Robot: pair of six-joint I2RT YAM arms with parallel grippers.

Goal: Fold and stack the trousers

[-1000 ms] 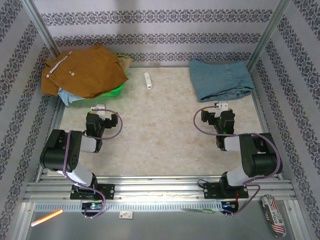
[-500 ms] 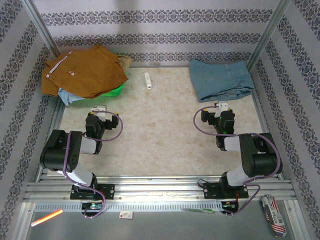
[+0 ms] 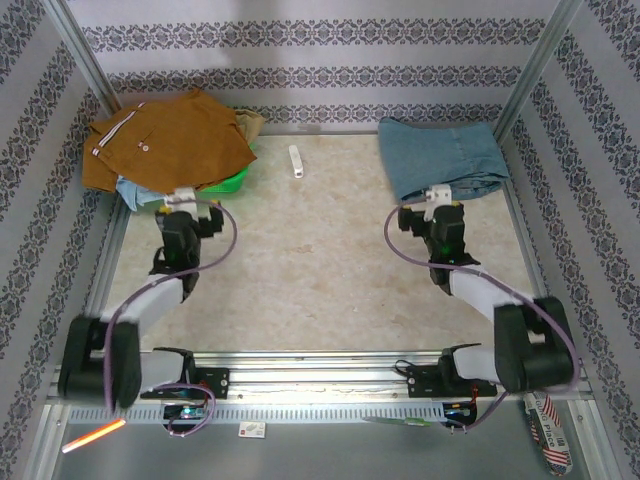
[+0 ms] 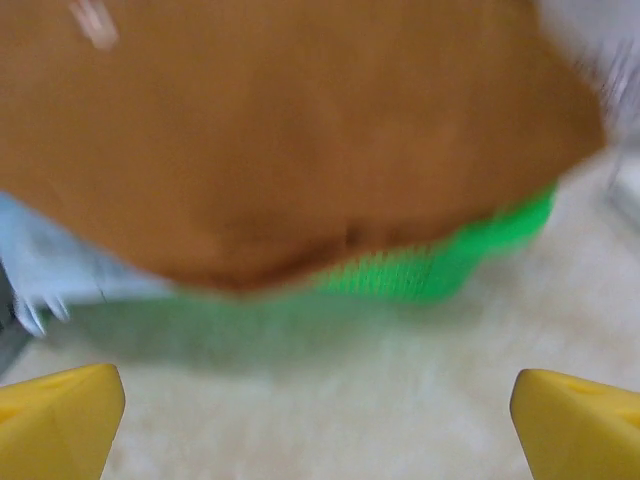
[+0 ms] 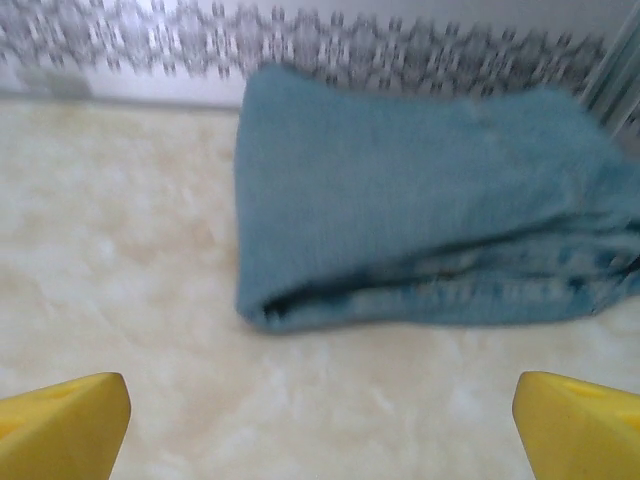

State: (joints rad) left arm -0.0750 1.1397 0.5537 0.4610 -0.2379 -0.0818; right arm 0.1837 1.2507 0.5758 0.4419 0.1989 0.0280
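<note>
2 heaps of cloth sit at the far corners of the pale marbled table [image 3: 320,285]. Seen from the top camera, the trousers [image 3: 170,140] lie crumpled at 10 o'clock. Their rust-brown cloth is draped over a green basket [image 3: 234,183], and the white, red-striped waistband faces the left wall. A pale blue garment [image 3: 135,192] pokes out beneath them on the near side.

The left gripper [image 3: 183,200] is stretched toward that heap, just short of its near edge at the heap's 6 o'clock. Its jaws stand wide apart and hold nothing. In the blurred left wrist view, the trousers [image 4: 290,140] hang over the basket [image 4: 445,265], with the pale blue garment [image 4: 50,265] at 9 o'clock. The left gripper [image 4: 320,420] shows 2 yellow fingertips [image 4: 60,420] in the bottom corners, with bare table between them.

At 1 o'clock in the top view lies a folded blue denim piece [image 3: 440,158]. The right gripper [image 3: 438,198] sits at its near edge, jaws also spread wide and empty. The right wrist view shows the denim piece [image 5: 420,230] lying flat ahead, its folded edge facing the camera. The right gripper [image 5: 320,425] has yellow fingertips [image 5: 65,425] well apart and clear of the cloth.

A small white object [image 3: 296,160] rests on the table at 12 o'clock, between the 2 heaps.
</note>
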